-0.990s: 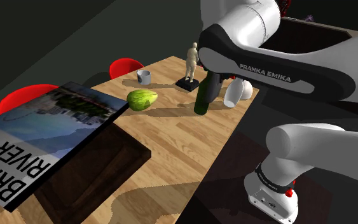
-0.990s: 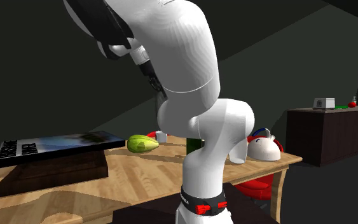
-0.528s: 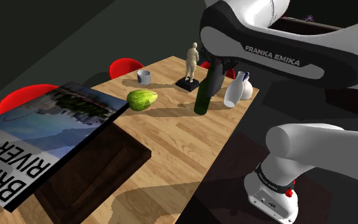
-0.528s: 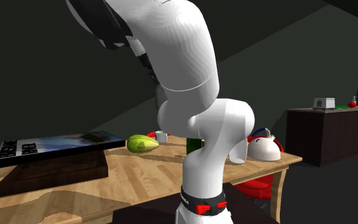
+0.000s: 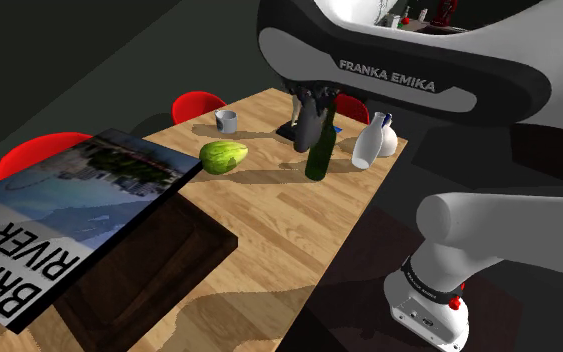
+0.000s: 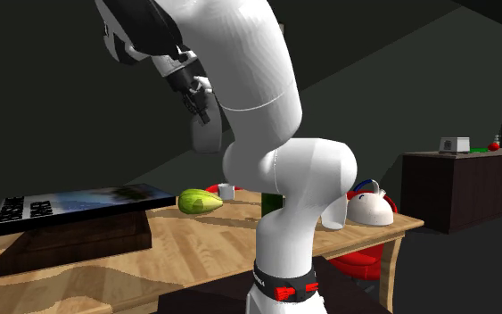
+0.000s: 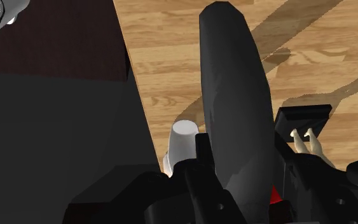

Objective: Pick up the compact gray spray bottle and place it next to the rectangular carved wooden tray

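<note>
- While the arm (image 5: 399, 75) stretches over the far end of the table (image 5: 269, 230), I see the jaws holding the gray spray bottle (image 5: 318, 150) in the air. In the wrist view it rises between them.
- A white bottle (image 5: 367, 147) stands upright at the table's edge on the stand's side, just beside a dark bottle and not held.
- The dark brown tray (image 5: 169, 275) lies at the table's near end under a big book (image 5: 59, 220), well apart from the spray bottle.
- A green fruit (image 5: 223, 156) lies between them.
</note>
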Tool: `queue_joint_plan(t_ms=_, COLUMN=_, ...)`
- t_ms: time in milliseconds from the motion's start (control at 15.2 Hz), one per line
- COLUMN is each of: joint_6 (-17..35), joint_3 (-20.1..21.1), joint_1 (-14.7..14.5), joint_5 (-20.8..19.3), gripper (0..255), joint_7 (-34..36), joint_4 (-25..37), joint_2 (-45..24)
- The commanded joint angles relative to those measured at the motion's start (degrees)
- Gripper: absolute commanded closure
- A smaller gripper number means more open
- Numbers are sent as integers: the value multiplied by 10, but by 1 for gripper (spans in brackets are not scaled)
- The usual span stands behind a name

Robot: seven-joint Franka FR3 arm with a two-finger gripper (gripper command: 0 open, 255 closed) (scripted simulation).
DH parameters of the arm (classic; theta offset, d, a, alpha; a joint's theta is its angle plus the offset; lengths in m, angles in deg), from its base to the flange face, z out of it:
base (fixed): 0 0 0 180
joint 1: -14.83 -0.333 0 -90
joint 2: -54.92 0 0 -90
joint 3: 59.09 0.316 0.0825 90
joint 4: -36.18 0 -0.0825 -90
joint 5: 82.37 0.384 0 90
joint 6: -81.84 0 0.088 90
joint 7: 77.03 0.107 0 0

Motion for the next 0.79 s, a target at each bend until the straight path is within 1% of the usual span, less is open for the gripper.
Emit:
queue_joint_plan(t_ms=0, joint_6=-10, joint_3=42, joint_1=24, joint_5=6, gripper=255, joint_7=27, joint_4=39, joint_2=-21)
queue_joint_plan(t_ms=132, joint_6=-23, joint_3=84, joint_1=53, joint_5=9, gripper=255, joint_7=51, joint_4=82, joint_2=-40)
queue_joint_plan(t_ms=264, joint_6=-38, joint_3=131, joint_1=89, joint_5=11, gripper=255, joint_7=74, joint_4=128, joint_2=-58)
queue_joint_plan(t_ms=330, joint_6=-46, joint_3=156, joint_1=109, joint_5=12, gripper=255, joint_7=84, joint_4=153, joint_2=-66)
queue_joint_plan(t_ms=396, joint_6=-56, joint_3=189, joint_1=137, joint_5=14, gripper=255, joint_7=97, joint_4=184, joint_2=-74)
queue_joint_plan(t_ms=726, joint_6=-24, joint_3=195, joint_1=128, joint_5=25, gripper=255, joint_7=104, joint_4=144, joint_2=-63)
